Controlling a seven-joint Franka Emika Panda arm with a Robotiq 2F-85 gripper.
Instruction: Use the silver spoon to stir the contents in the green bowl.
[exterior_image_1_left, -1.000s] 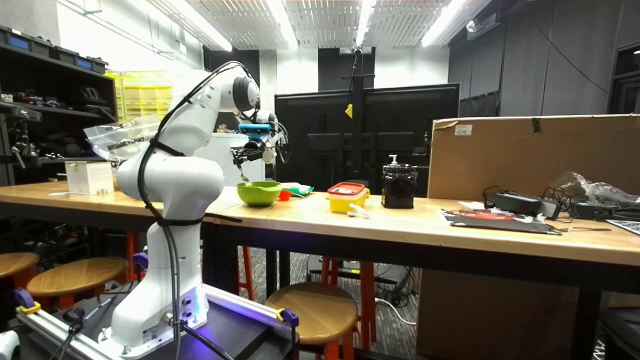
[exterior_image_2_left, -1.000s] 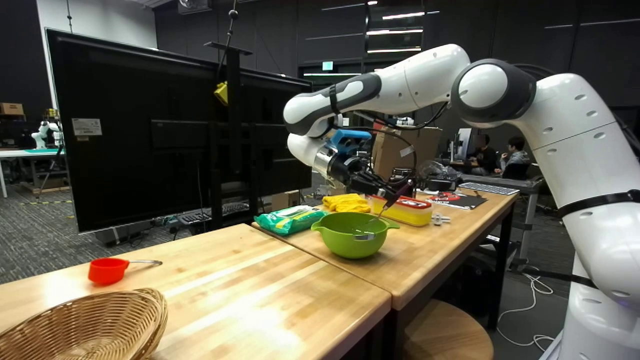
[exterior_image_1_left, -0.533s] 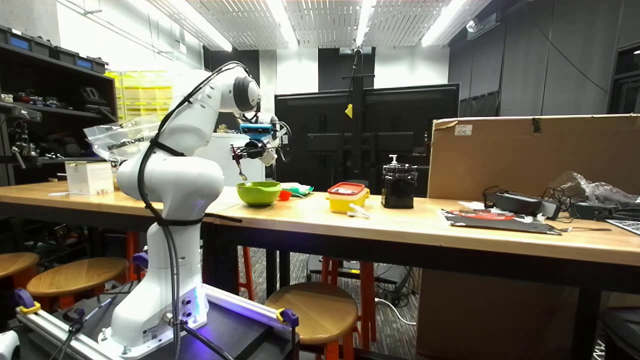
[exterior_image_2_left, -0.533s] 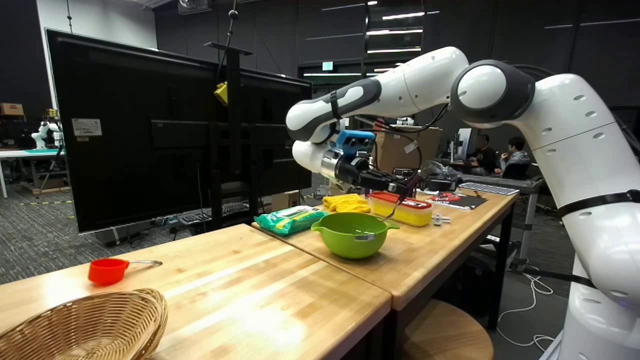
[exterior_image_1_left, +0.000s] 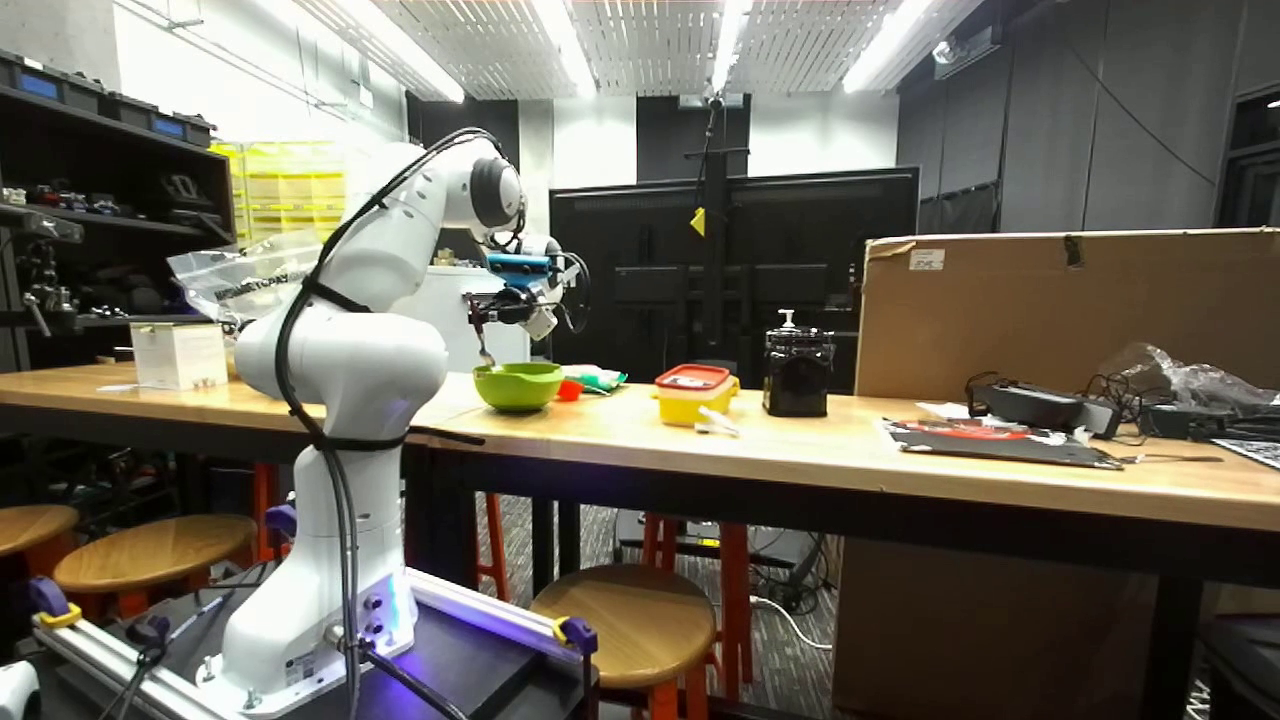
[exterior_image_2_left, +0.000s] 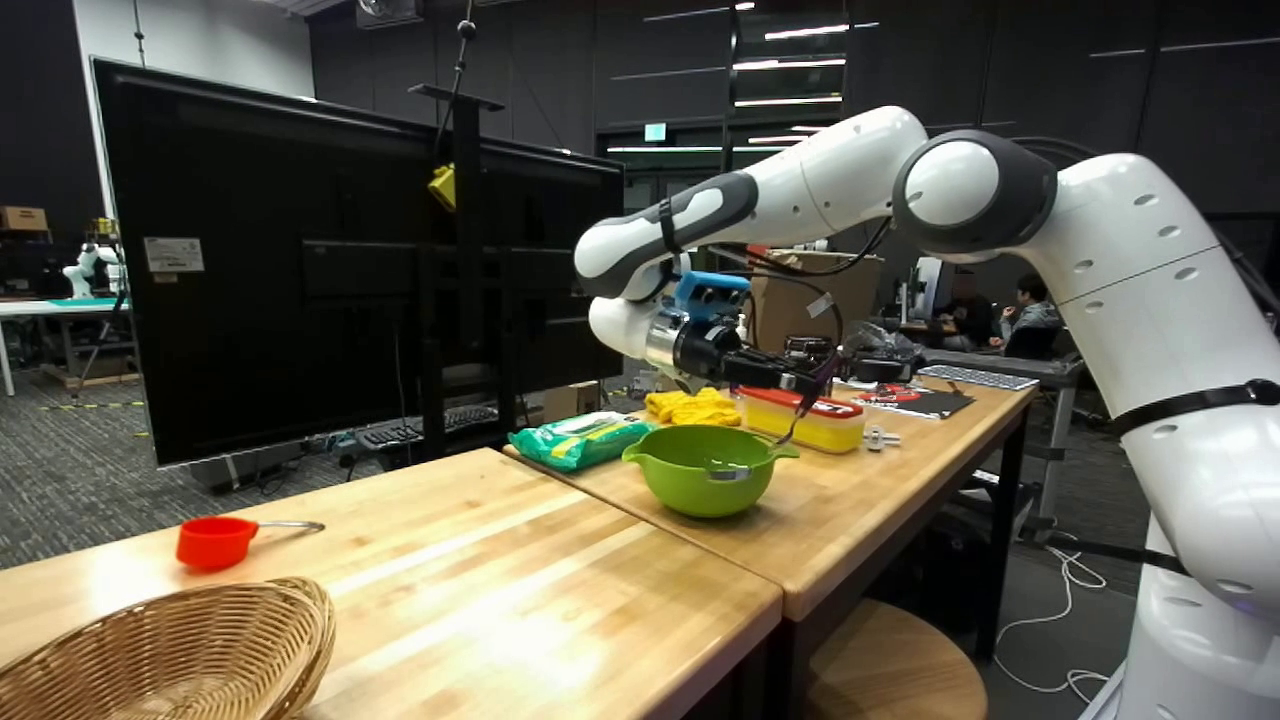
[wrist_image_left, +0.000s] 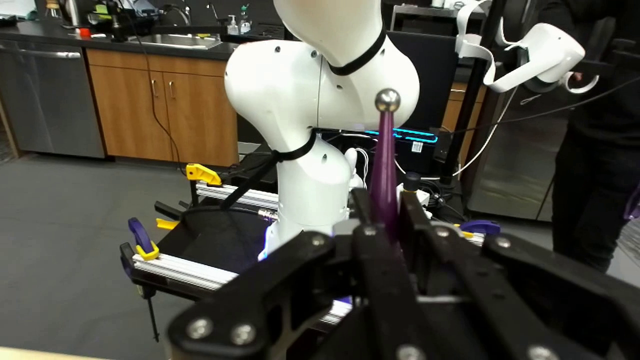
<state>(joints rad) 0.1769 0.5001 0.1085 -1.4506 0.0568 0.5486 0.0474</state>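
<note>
The green bowl (exterior_image_1_left: 517, 387) stands upright on the wooden table, and it also shows in an exterior view (exterior_image_2_left: 705, 475). My gripper (exterior_image_2_left: 822, 383) is above and beside the bowl's rim. It also shows in an exterior view (exterior_image_1_left: 475, 302). In the wrist view my gripper (wrist_image_left: 386, 210) is shut on the purple handle of the silver spoon (wrist_image_left: 384, 165), which ends in a metal ball. The spoon's metal part (exterior_image_1_left: 486, 351) slants down to the bowl's rim, and also shows in an exterior view (exterior_image_2_left: 795, 424). I cannot tell whether its tip is inside the bowl. The bowl's contents are mostly hidden.
A yellow container with a red lid (exterior_image_2_left: 806, 424), a yellow cloth (exterior_image_2_left: 692, 406) and a green packet (exterior_image_2_left: 580, 440) lie near the bowl. A red cup (exterior_image_2_left: 216, 543) and a wicker basket (exterior_image_2_left: 190, 650) are on the nearer tabletop. A black dispenser (exterior_image_1_left: 797, 370) stands farther along.
The gripper has carried the spoon from over the bowl's inside toward the rim on the arm's side. The spoon rose, then came down slightly. The bowl has not moved.
</note>
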